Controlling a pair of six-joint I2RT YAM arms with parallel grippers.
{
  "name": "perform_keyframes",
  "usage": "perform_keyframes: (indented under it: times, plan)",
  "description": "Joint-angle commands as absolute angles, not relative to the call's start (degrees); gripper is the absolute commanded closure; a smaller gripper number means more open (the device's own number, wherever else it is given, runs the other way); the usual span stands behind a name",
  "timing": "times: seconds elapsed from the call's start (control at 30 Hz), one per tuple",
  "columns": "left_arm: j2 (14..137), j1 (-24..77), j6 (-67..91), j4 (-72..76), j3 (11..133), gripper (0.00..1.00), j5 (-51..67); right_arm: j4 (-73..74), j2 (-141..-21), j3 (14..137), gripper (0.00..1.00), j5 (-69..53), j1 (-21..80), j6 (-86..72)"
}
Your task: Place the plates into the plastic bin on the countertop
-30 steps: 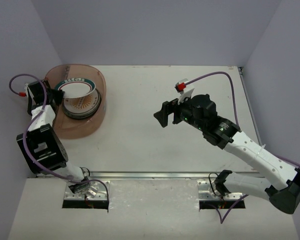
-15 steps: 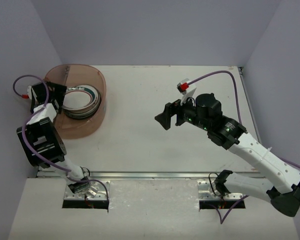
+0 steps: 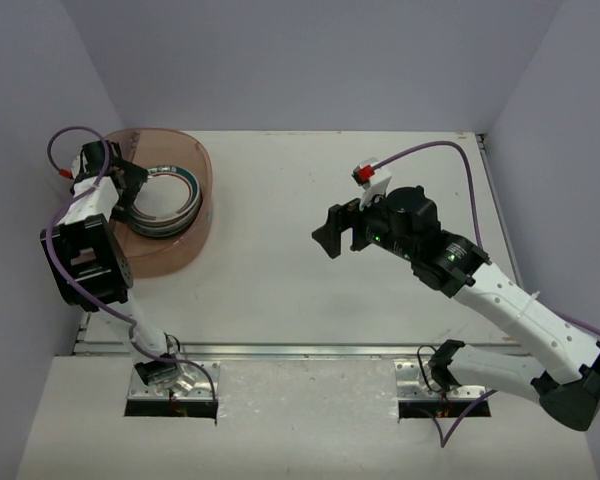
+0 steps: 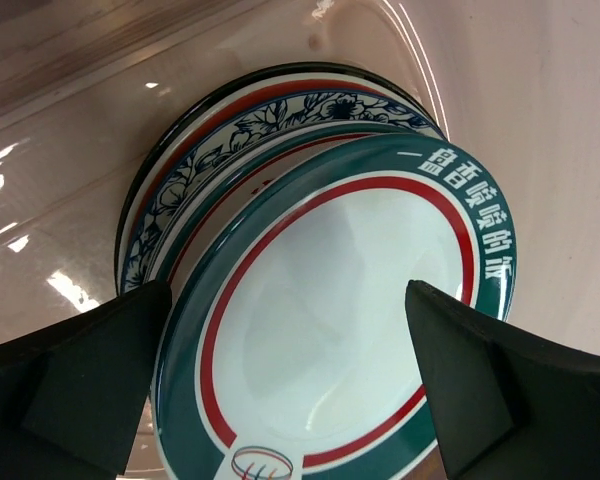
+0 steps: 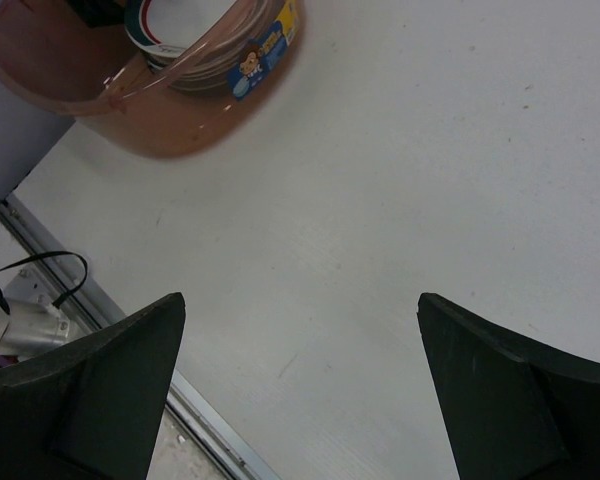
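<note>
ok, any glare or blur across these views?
Left wrist: glare streaks on the translucent reddish-brown plastic bin, teal-rimmed lettered plate sharp, near left gripper fingers soft. Right wrist: flat white countertop evenly lit. Top external: even light, faint shadows.

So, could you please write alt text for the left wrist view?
A teal-rimmed plate with a red ring and white lettering tops the plates stacked inside the bin, a blue floral plate showing beneath it. The left gripper hangs above, open and empty, its dark fingers at the lower corners.
</note>
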State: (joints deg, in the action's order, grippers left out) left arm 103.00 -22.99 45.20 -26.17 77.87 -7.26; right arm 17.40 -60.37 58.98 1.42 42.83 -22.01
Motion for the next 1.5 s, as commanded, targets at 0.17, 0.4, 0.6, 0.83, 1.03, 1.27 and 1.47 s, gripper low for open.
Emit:
perform_keyframes:
  times: [0.17, 0.4, 0.6, 0.83, 1.03, 1.27, 1.47]
  plan:
    - [102.9, -22.6, 40.6, -36.8, 86.9, 0.00, -10.2, 20.5, -61.1, 63.1, 0.01, 7.1, 42.5, -19.2]
    - [93.7, -22.5, 37.0, -37.9, 85.5, 0.00, -8.5, 30.1, -66.4, 68.5, 0.01, 17.6, 39.2, -17.7]
    - [76.1, -13.1, 23.6, -35.2, 79.7, 0.00, -9.2, 33.4, -64.4, 68.6, 0.01, 16.3, 27.5, -18.8]
    - [52.1, -5.3, 13.4, -33.6, 67.9, 0.00, -4.9, 40.8, -53.8, 67.3, 0.01, 29.7, 27.0, -19.7]
    - [36.9, -2.2, 7.4, -37.7, 66.3, 0.00, -1.4, 45.8, -42.2, 63.9, 0.01, 29.9, 27.0, -17.6]
    - [27.9, 2.4, 7.0, -38.3, 61.9, 0.00, -0.8, 42.4, -31.3, 55.7, 0.01, 19.1, 27.2, -17.2]
    - [21.5, 4.4, 8.0, -36.0, 53.8, 0.00, -5.7, 41.2, -28.1, 51.1, 0.01, 21.0, 27.2, -15.2]
